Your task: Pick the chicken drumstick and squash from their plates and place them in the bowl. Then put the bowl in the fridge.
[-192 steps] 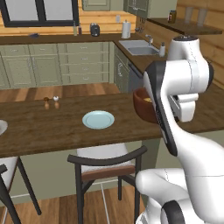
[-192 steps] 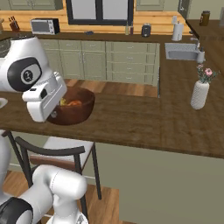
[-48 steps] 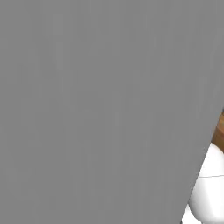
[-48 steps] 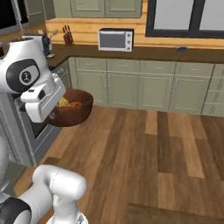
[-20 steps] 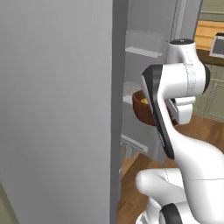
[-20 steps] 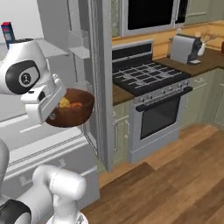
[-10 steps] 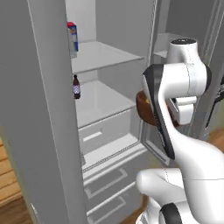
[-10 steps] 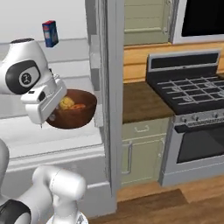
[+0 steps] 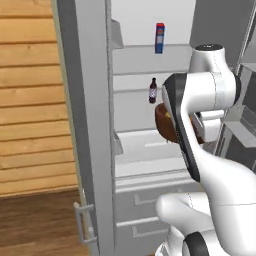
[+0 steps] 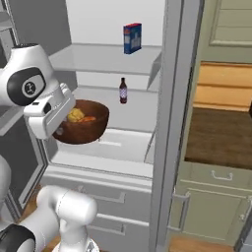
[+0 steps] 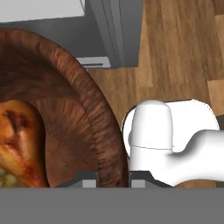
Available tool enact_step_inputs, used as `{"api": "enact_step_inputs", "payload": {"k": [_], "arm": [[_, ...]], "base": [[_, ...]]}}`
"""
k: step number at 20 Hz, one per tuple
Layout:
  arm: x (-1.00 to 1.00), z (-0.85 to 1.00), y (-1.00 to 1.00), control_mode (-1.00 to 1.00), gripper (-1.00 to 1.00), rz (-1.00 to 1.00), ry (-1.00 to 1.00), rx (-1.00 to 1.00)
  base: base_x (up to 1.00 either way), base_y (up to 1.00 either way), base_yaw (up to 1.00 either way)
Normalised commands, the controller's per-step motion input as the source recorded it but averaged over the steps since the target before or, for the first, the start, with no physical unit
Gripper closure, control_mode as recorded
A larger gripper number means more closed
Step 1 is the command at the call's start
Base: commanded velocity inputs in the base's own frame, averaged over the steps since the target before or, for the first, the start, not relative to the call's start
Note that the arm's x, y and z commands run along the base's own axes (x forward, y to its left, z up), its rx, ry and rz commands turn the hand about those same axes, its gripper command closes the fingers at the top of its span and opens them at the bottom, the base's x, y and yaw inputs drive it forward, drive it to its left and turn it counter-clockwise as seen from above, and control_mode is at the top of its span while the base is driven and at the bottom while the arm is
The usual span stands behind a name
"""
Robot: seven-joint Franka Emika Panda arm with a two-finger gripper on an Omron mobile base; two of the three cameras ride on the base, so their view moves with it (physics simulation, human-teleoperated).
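While the fridge (image 10: 162, 98) stands open with its white shelves bare to the front, the bowl (image 10: 83, 123) hangs in the air just before the middle shelf, not resting on any surface, with the chicken drumstick (image 10: 88, 118) and the squash (image 10: 75, 115) lying inside it. The gripper (image 11: 113, 180) is pinched on the bowl's thick wall, one finger inside the rim and one outside, as the hand view shows; in that view the chicken drumstick (image 11: 17, 140) lies against the inner wall. On the shelf behind the bowl a small dark bottle (image 10: 123, 91) stands upright, well apart from the bowl's rim, and on the shelf above it a blue carton (image 10: 132, 38) stands near the back wall. To the right of the fridge a dark wooden counter (image 10: 221, 133) sits over green cabinets (image 10: 216, 206). From the left base view the fridge's grey door edge (image 9: 92, 125) rises in the foreground, and the robot's own white arm covers most of the bowl (image 9: 165, 122). Half a second ago both base views looked at the fridge more from the side; now they face its inside more squarely, and the bowl keeps its place in the grip.
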Motion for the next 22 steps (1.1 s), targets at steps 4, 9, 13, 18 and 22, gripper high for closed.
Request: {"api": "enact_step_inputs", "payload": {"k": [4,9,13,18,22], "arm": [[0.0,0.0,0.0,1.0,1.0,0.0,0.0,0.0],[0.0,0.0,0.0,1.0,1.0,0.0,0.0,0.0],[0.0,0.0,0.0,1.0,1.0,0.0,0.0,0.0],[0.0,0.0,0.0,1.0,1.0,0.0,0.0,0.0],[0.0,0.0,0.0,1.0,1.0,0.0,0.0,0.0]], "base": [[0.37,-0.06,0.52],[0.39,0.0,0.08],[0.29,0.04,-0.13],[0.37,0.33,-0.24],[0.36,0.23,-0.28]]}}
